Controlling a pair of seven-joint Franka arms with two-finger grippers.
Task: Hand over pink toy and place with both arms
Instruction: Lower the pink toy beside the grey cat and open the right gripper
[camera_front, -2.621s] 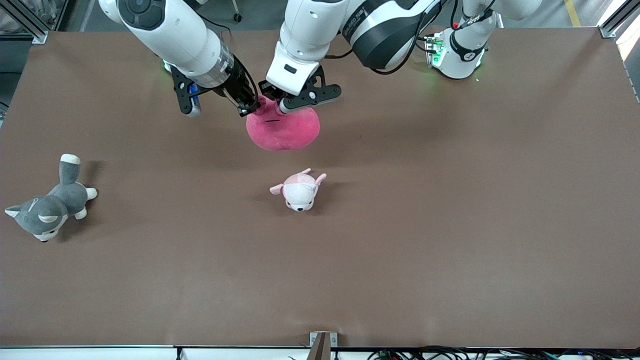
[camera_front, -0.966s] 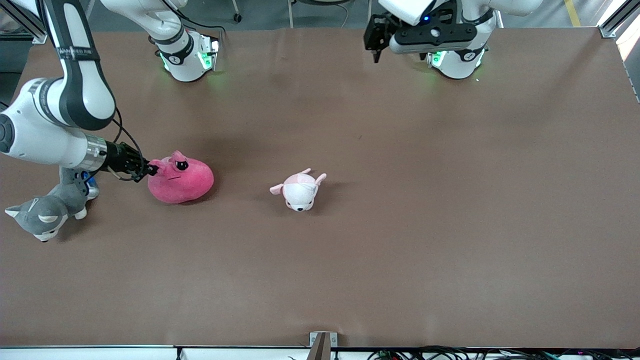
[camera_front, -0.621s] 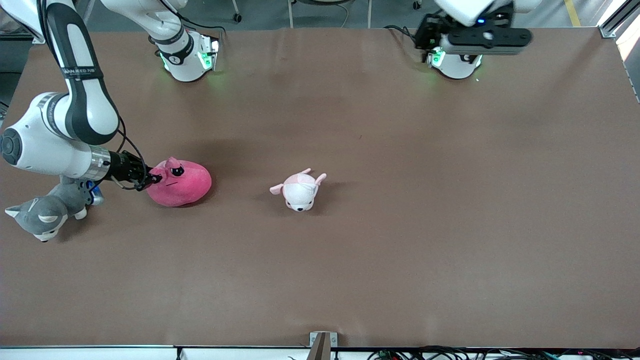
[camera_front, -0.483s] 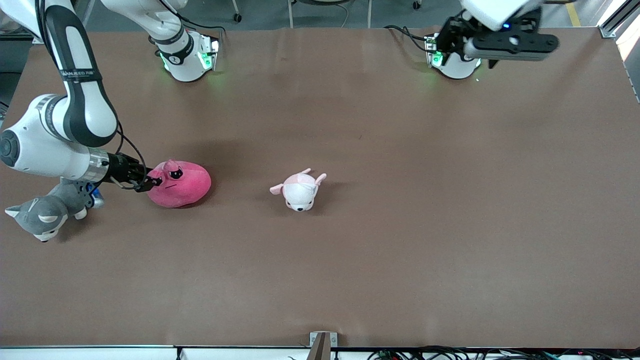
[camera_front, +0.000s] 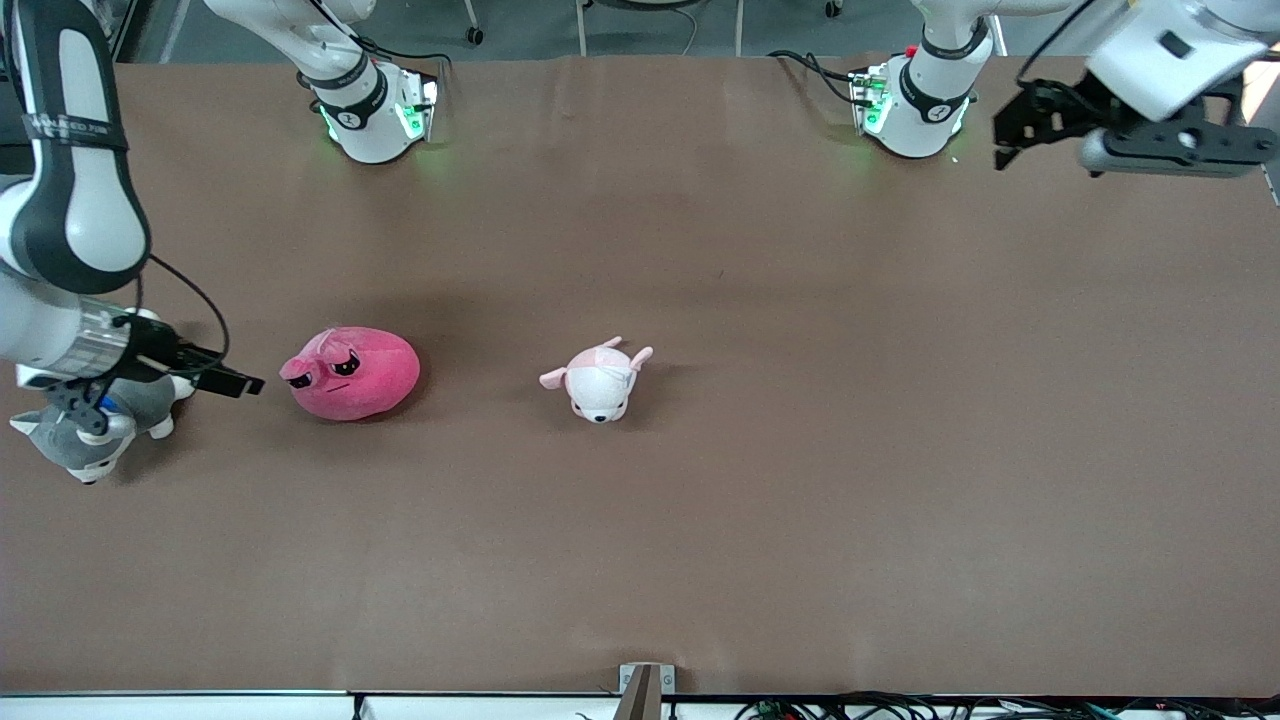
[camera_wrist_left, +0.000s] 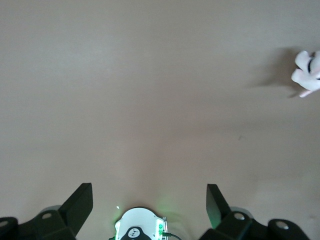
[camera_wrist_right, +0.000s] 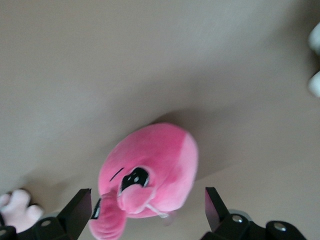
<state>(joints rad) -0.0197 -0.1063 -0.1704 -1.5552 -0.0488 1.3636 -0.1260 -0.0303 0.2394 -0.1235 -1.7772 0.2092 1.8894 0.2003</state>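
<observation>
Pink toy (camera_front: 350, 372) sits on your table (camera_front: 800, 450), free of your open right gripper (camera_front: 225, 380); your left gripper (camera_front: 1010, 125) is open, still moving.

A pale puppy plush (camera_front: 598, 380) lies mid-table; a grey husky plush (camera_front: 85, 435) lies at the right arm's end.

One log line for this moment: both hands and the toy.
hot-pink rounded plush toy: on table, released | right hand: open, beside toy | left hand: open, raised near its base, moving

grey husky plush (camera_front: 85, 435) half hidden under right pincer (camera_front: 225, 380); puppy plush (camera_wrist_left: 307, 75) in full view
</observation>
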